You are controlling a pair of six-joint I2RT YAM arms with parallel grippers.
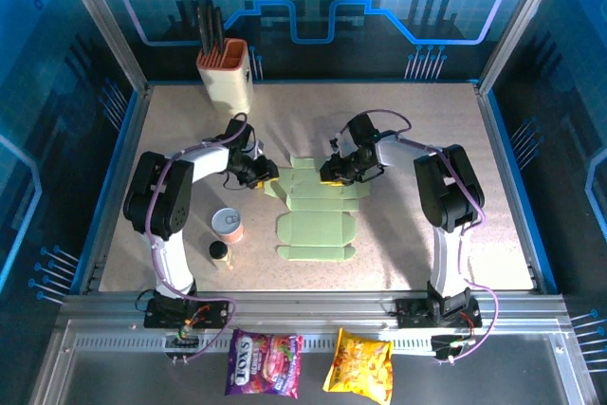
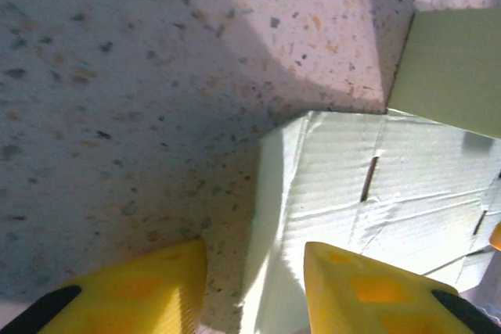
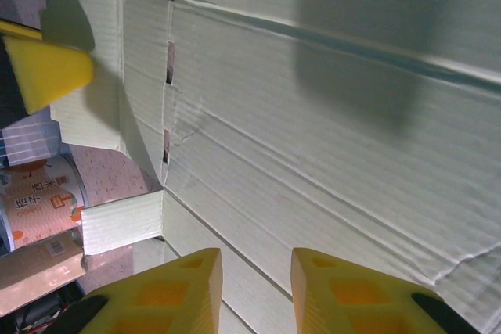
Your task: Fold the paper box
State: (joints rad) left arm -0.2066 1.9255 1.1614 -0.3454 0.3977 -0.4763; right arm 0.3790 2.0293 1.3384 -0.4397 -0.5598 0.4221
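Two open claws: left claw (image 2: 252, 249) and right claw (image 3: 256, 256) sit at the flat paper box's (image 1: 318, 220) far flaps. Folding looks barely started; next likely needs a flap pinched up.

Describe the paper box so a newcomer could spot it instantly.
Start at the speckled table and look at its middle. The paper box lies there as a flat, pale green creased sheet with flaps, unlike the round can and small bottle to its left.
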